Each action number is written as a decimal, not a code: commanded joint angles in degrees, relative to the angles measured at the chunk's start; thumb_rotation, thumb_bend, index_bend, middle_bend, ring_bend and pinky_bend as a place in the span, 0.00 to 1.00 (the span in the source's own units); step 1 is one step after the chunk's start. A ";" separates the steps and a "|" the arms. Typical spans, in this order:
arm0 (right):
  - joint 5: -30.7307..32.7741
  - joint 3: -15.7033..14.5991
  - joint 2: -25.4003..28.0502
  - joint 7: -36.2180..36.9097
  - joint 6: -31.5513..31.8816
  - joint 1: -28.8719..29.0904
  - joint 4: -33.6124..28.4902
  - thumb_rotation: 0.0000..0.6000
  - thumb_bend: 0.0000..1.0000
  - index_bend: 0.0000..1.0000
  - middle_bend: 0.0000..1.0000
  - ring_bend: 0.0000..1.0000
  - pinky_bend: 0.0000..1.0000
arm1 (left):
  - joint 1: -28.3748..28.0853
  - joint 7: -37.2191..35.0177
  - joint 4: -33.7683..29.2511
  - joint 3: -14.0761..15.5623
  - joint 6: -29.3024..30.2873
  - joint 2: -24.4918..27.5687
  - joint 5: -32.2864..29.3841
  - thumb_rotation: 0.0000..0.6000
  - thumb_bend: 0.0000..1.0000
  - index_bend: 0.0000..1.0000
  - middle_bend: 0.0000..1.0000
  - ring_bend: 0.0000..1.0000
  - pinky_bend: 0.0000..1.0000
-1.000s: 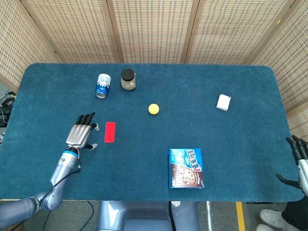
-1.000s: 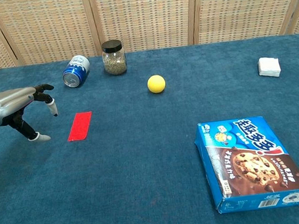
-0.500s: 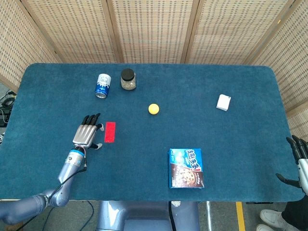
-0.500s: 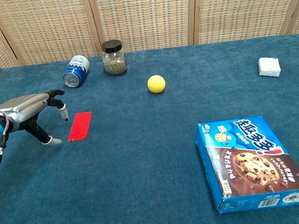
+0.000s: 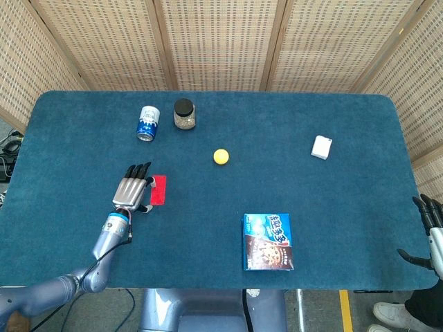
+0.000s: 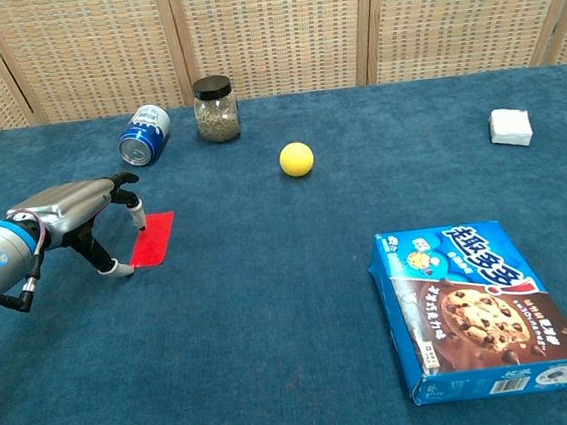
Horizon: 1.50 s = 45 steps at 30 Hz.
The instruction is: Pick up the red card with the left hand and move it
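Note:
The red card (image 5: 159,189) (image 6: 153,237) lies flat on the blue table, left of centre. My left hand (image 5: 132,189) (image 6: 81,218) hovers at the card's left edge with its fingers spread and arched, holding nothing; fingertips (image 6: 140,221) reach over the card's left side and the thumb tip is down at its near corner. Whether they touch the card I cannot tell. My right hand (image 5: 430,232) shows only at the far right edge of the head view, off the table, with its fingers apart.
A blue can (image 5: 147,123) lies on its side and a dark-lidded jar (image 5: 183,114) stands at the back left. A yellow ball (image 5: 221,156) sits mid-table, a white block (image 5: 321,146) at the right, a blue cookie box (image 5: 268,241) near the front.
My left hand has moved right, from well left of the red card to its left edge, fingers now over it. The card and other objects have not moved.

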 commanded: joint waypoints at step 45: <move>0.08 -0.07 -0.12 0.13 -0.05 -0.02 0.14 1.00 0.00 0.05 0.00 0.00 0.00 | -3.17 5.81 -5.75 1.37 -2.30 5.06 -6.58 1.00 0.26 0.53 0.00 0.00 0.00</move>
